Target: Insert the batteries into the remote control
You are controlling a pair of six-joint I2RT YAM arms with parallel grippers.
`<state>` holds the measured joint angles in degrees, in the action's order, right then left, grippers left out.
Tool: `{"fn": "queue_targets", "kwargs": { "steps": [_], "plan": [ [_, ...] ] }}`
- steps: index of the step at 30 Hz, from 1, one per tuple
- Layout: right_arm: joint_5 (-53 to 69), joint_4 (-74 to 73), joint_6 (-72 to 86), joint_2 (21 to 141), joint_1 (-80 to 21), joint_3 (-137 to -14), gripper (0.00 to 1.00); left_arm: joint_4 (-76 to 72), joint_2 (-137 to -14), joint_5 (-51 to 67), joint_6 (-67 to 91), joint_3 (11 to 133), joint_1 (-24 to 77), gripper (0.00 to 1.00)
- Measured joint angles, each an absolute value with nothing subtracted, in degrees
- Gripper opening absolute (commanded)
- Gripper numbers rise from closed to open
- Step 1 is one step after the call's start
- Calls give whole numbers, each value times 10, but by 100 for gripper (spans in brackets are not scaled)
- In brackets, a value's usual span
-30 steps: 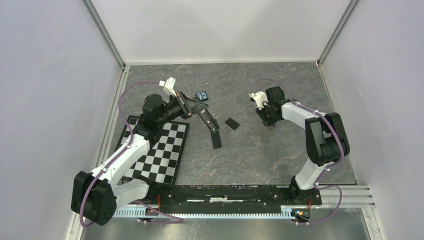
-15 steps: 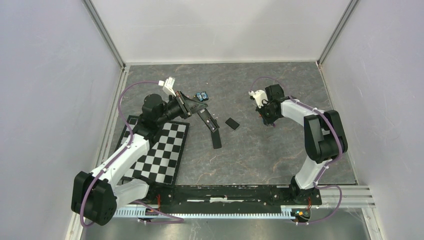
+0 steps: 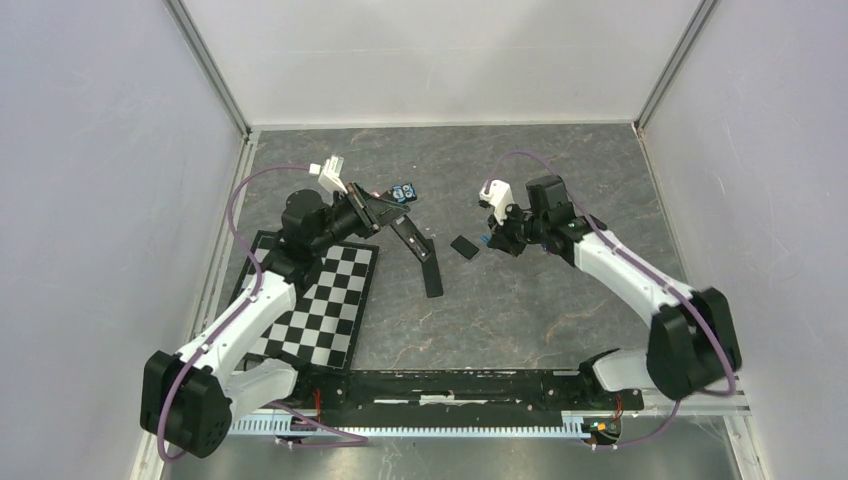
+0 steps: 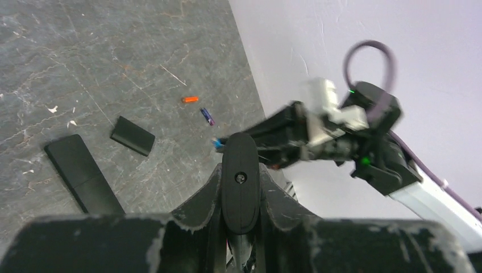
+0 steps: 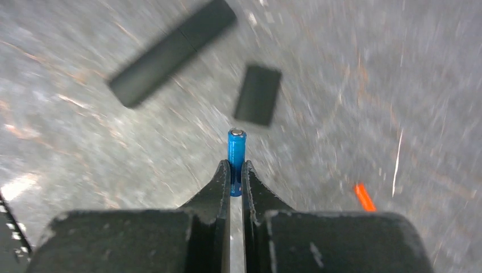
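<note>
My left gripper [image 4: 240, 170] is shut on a black remote control [image 4: 240, 181], seen end-on between its fingers. In the top view this remote [image 3: 412, 238] slants out from the left gripper [image 3: 385, 212] above the table. My right gripper [image 5: 236, 166] is shut on a blue battery [image 5: 236, 151], which sticks out past its fingertips. In the top view the right gripper [image 3: 490, 238] hangs right of the remote, apart from it. The blue battery [image 4: 216, 143] shows just beyond the remote's end. An orange-red battery [image 4: 190, 99] and a purple one [image 4: 207, 116] lie on the table.
A long black bar [image 3: 432, 280] and a small black cover [image 3: 463, 246] lie on the grey table between the arms. A blue-and-black gadget [image 3: 403, 192] sits behind the left gripper. A checkerboard mat [image 3: 320, 300] lies at the left. White walls stand on three sides.
The right gripper shut on the blue battery, lifted it and swung left toward the remote. The left gripper kept its hold and barely shifted.
</note>
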<state>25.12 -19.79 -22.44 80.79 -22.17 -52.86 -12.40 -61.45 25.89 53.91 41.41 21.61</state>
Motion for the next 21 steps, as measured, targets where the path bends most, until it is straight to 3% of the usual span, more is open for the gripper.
{"fn": "queue_targets", "kwargs": {
  "steps": [11,21],
  "plan": [
    [478,-39,-171,642,-290,-470,4,-170,-614,289,534,389,215,2],
    [458,30,-20,646,-358,-488,7,-281,-621,295,545,324,233,2]
  ]
}}
